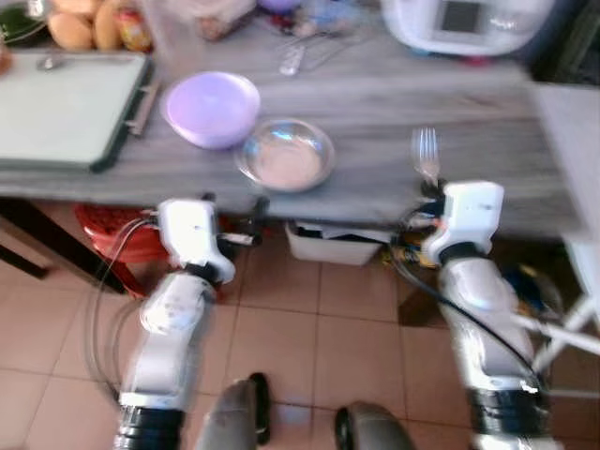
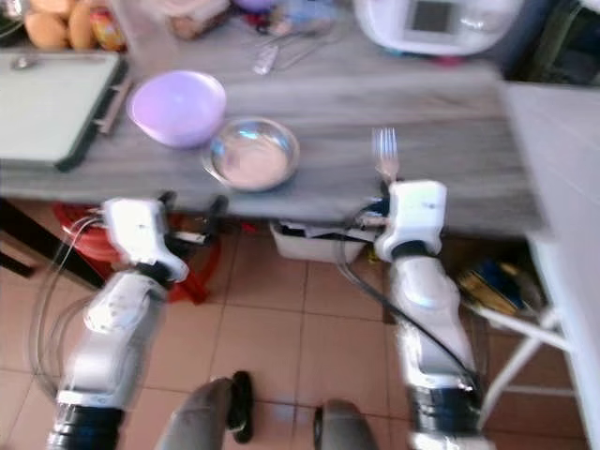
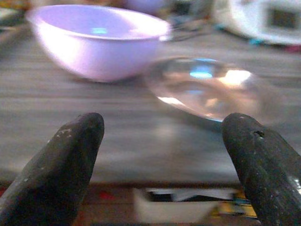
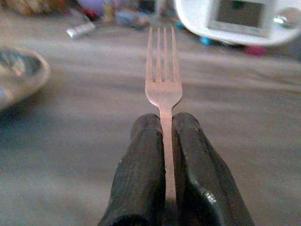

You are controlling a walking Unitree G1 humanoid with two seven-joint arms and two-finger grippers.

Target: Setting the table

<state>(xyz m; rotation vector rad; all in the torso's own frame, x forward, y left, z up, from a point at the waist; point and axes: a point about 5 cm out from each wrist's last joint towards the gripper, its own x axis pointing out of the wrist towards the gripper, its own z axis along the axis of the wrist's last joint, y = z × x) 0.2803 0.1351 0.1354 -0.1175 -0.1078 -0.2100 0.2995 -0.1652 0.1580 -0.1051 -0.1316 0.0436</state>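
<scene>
Grey wood-grain table [image 1: 375,103] fills the space ahead of you, with tiled floor under its near edge. At its far side sit a white appliance [image 1: 464,23] and some loose clutter; a pale board [image 1: 66,108] lies at the robot's left. Nearer the edge you have a lilac bowl [image 1: 212,108] and, just beside it, a smaller steel bowl [image 1: 286,154]; whether the two touch is hard to tell through the blur.

So the bowls are down, and the cutlery is what remains. Your right gripper [image 4: 167,136] is clamped on a fork [image 4: 163,80], fingers pressed together around the handle, tines pointing out over the table, off to the right of the steel bowl. The fork is not yet laid down; I judge that to be the step in hand.

Your left gripper [image 3: 162,146] hovers at the table's near edge with its fingers spread wide and nothing between them, facing the two bowls.
</scene>
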